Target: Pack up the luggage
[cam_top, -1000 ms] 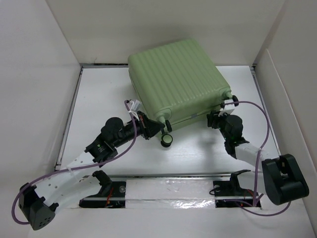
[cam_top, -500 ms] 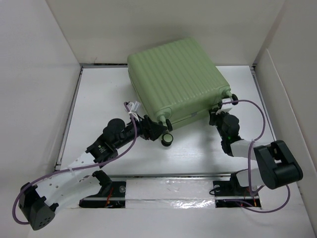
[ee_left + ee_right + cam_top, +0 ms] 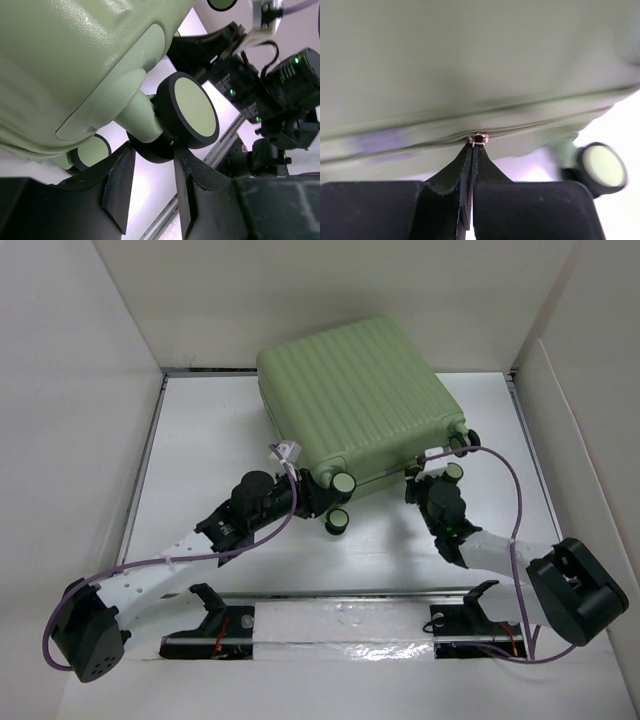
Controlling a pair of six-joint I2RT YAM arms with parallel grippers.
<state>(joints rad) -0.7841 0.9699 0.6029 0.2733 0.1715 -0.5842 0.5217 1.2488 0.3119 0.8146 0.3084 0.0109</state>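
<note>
With the light green ribbed hard-shell suitcase lying closed far-centre on the white table, I hold my right end effector pinched on its metal zipper pull, probably to work the zip, my left end effector apart around a near-left black wheel, likely bracing.

I see a light green ribbed suitcase, black wheels capped in green, a silver zip pull, purple cables, and a white table.
</note>
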